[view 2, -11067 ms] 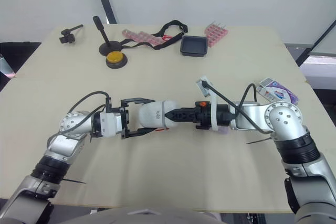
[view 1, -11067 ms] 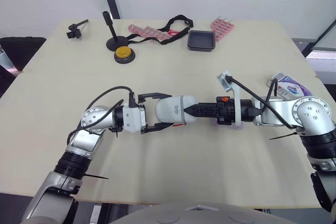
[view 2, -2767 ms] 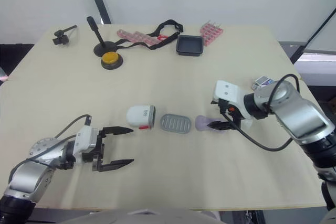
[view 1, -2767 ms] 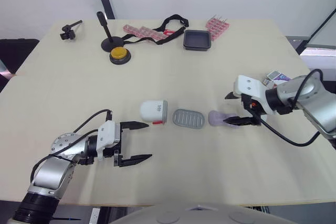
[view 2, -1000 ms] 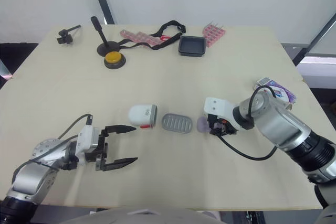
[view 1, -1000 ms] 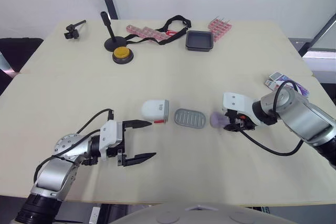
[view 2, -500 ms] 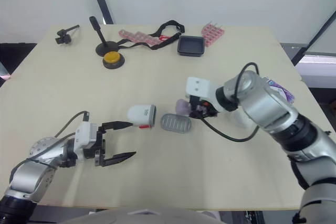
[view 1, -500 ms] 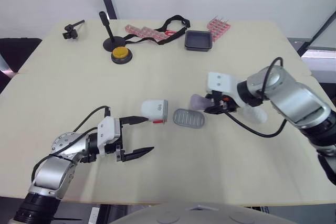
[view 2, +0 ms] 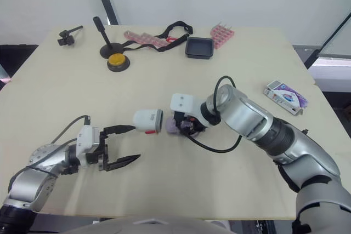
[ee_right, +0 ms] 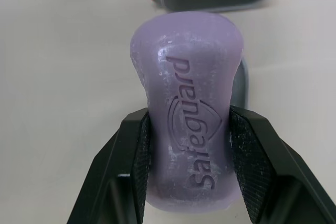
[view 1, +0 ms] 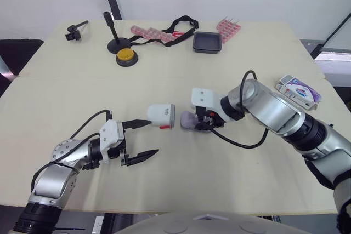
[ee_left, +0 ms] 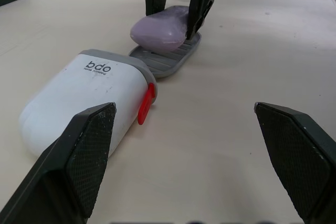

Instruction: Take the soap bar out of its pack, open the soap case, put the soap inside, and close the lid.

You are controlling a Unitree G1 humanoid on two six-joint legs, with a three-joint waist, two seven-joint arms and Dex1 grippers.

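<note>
My right gripper [view 1: 198, 122], at centre frame in the head view, is clamped on the pale purple oval soap bar [ee_right: 186, 108], w/ one black finger on each long side at its narrow waist and the embossed face toward the wrist cam. The bar sits over the far end of the grey ribbed oval plastic tray [ee_left: 168, 61] of the soap case. It looks to be touching the tray, but I can't tell if it rests flat. Just left of the tray lies the white rounded plastic cover [view 1: 160, 114], on its side w/ a red tab toward the tray. My left gripper [view 1: 152, 136], lower left of frame, hangs w/ fingers wide apart near the cover and holds nothing. The purple-and-white soap pack [view 1: 299, 87] lies at the right edge of the pale wooden table [view 1: 82, 80], well apart. The step in hand, as I judge it, is seating the bar. To do it well I'd line the bar up lengthwise w/ the tray, level it and lower until it sits inside the rim. Then part the fingers only slightly and back straight out, so I don't drag the tray or bump the cover.
</note>
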